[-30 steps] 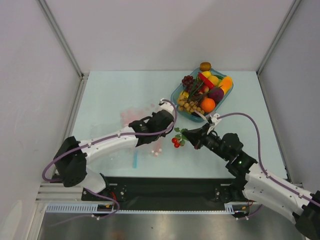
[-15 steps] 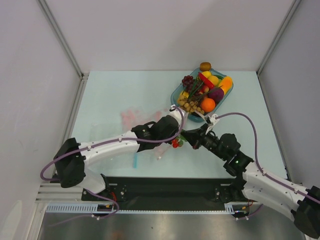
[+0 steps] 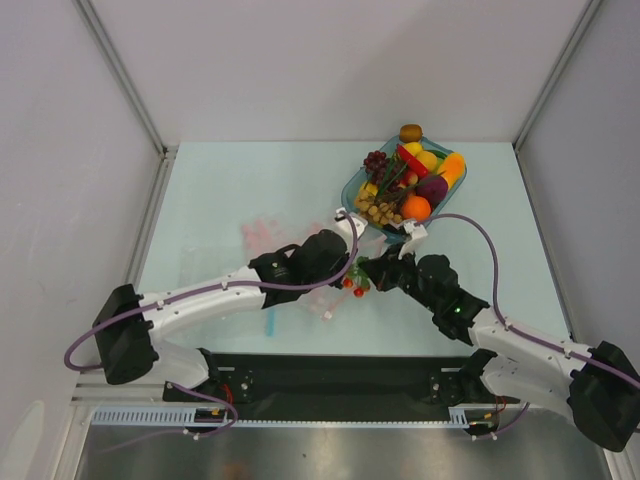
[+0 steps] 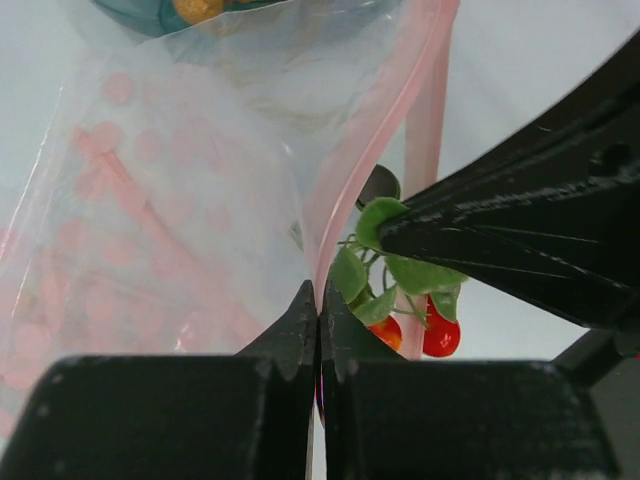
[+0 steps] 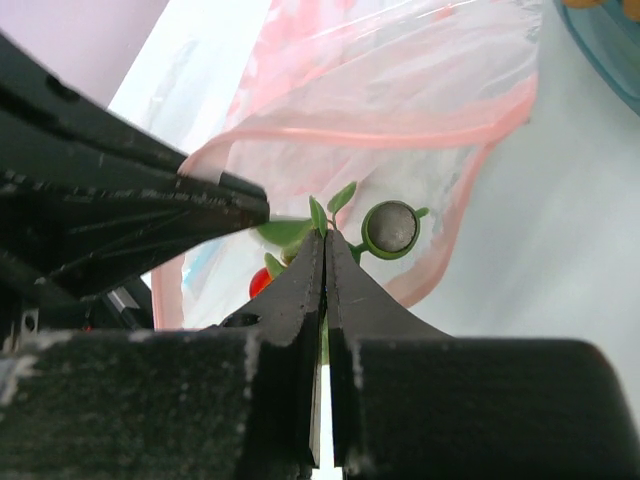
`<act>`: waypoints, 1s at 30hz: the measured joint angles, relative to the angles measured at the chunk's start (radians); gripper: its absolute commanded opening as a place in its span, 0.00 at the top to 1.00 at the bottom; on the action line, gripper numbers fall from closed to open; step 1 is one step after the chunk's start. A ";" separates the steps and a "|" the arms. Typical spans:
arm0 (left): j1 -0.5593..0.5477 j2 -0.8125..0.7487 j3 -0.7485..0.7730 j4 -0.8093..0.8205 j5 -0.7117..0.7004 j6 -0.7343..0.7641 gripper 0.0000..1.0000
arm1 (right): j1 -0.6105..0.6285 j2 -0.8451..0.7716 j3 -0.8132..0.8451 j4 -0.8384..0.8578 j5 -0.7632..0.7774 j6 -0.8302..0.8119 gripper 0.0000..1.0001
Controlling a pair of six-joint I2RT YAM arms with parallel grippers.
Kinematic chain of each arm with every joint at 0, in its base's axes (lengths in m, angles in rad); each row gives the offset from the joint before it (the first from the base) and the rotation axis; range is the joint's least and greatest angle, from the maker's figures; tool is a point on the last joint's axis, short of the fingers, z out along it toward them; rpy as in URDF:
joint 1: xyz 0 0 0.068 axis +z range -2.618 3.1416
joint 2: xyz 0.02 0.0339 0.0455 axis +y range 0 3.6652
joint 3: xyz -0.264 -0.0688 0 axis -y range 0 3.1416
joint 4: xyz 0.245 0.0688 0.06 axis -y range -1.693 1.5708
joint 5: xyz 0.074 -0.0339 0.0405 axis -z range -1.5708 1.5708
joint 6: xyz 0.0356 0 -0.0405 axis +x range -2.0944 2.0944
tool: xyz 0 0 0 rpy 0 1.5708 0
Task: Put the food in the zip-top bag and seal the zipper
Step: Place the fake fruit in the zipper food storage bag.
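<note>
The clear zip-top bag (image 3: 265, 240) lies left of centre, its pink zipper (image 4: 345, 200) lifted open. My left gripper (image 3: 345, 268) is shut on the bag's upper zipper edge (image 4: 318, 290). My right gripper (image 3: 366, 270) is shut on the green leafy stem of a red cherry-tomato sprig (image 4: 400, 300), holding it at the bag's mouth (image 5: 330, 135). In the right wrist view the sprig's leaves (image 5: 325, 215) and round green cap (image 5: 390, 227) sit just inside the pink rim. Most of the other food (image 3: 405, 185) lies in the teal tray.
The teal tray (image 3: 350, 190) stands at the back right, just behind both grippers. A brown round fruit (image 3: 410, 132) lies behind the tray. A short light-blue strip (image 3: 269, 320) lies near the front edge. White walls enclose the table on three sides.
My left gripper has lifted the bag's zipper edge rightward toward the sprig. My right gripper has lowered the tomato sprig into the bag's mouth.
</note>
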 measured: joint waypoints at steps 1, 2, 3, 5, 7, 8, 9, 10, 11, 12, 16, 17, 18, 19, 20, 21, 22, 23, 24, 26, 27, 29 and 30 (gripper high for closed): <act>0.000 0.001 -0.003 0.010 0.014 0.000 1.00 | -0.004 0.001 0.000 0.000 0.004 0.007 1.00; -0.002 0.005 -0.003 0.016 0.024 0.000 1.00 | -0.008 0.002 0.000 -0.001 0.004 0.012 1.00; -0.004 0.012 -0.003 0.021 0.028 0.000 1.00 | -0.013 0.003 0.000 -0.002 0.004 0.016 1.00; -0.014 0.041 0.000 0.029 0.028 -0.001 1.00 | -0.019 0.005 0.004 -0.009 0.005 0.021 1.00; -0.023 0.078 0.002 0.033 0.029 0.000 1.00 | -0.031 0.011 0.011 -0.018 0.004 0.037 1.00; -0.028 0.095 0.002 0.033 0.028 0.001 1.00 | -0.042 0.016 0.015 -0.021 -0.002 0.048 1.00; -0.032 0.106 0.002 0.034 0.027 0.003 1.00 | -0.057 0.025 0.019 -0.022 -0.014 0.064 1.00; -0.039 0.119 0.002 0.034 0.022 0.006 1.00 | -0.075 0.037 0.023 -0.023 -0.029 0.078 1.00; -0.045 0.127 0.002 0.034 0.017 0.008 1.00 | -0.095 0.052 0.029 -0.025 -0.048 0.093 1.00; -0.052 0.135 0.005 0.032 0.004 0.008 1.00 | -0.118 0.072 0.036 -0.028 -0.070 0.112 1.00; -0.068 0.165 0.025 0.030 -0.037 0.007 1.00 | -0.170 0.135 0.058 -0.037 -0.134 0.175 1.00; -0.068 0.171 0.028 0.029 -0.046 0.007 1.00 | -0.175 0.148 0.062 -0.038 -0.152 0.194 1.00; -0.069 0.179 0.033 0.026 -0.056 0.006 1.00 | -0.183 0.161 0.068 -0.045 -0.167 0.208 1.00; -0.069 0.190 0.039 0.019 -0.074 0.006 1.00 | -0.187 0.173 0.078 -0.060 -0.180 0.219 1.00; -0.069 0.201 0.047 0.008 -0.094 0.004 1.00 | -0.189 0.183 0.093 -0.083 -0.187 0.226 1.00; -0.069 0.210 0.053 0.002 -0.110 0.001 1.00 | -0.189 0.190 0.106 -0.099 -0.191 0.231 1.00; -0.069 0.220 0.061 -0.006 -0.133 -0.002 1.00 | -0.189 0.193 0.121 -0.118 -0.188 0.238 1.00; -0.069 0.228 0.066 -0.011 -0.151 -0.004 1.00 | -0.187 0.191 0.130 -0.128 -0.179 0.244 1.00; -0.069 0.230 0.067 -0.014 -0.160 -0.005 1.00 | -0.180 0.185 0.133 -0.134 -0.159 0.249 1.00; -0.069 0.228 0.067 -0.016 -0.174 -0.011 1.00 | -0.161 0.171 0.137 -0.170 -0.079 0.266 1.00; -0.069 0.226 0.067 -0.014 -0.177 -0.013 1.00 | -0.152 0.167 0.140 -0.187 -0.044 0.271 1.00; -0.069 0.216 0.063 -0.014 -0.180 -0.018 1.00 | -0.134 0.171 0.156 -0.241 0.041 0.283 1.00; -0.069 0.205 0.058 -0.011 -0.182 -0.020 1.00 | -0.127 0.176 0.166 -0.265 0.076 0.287 1.00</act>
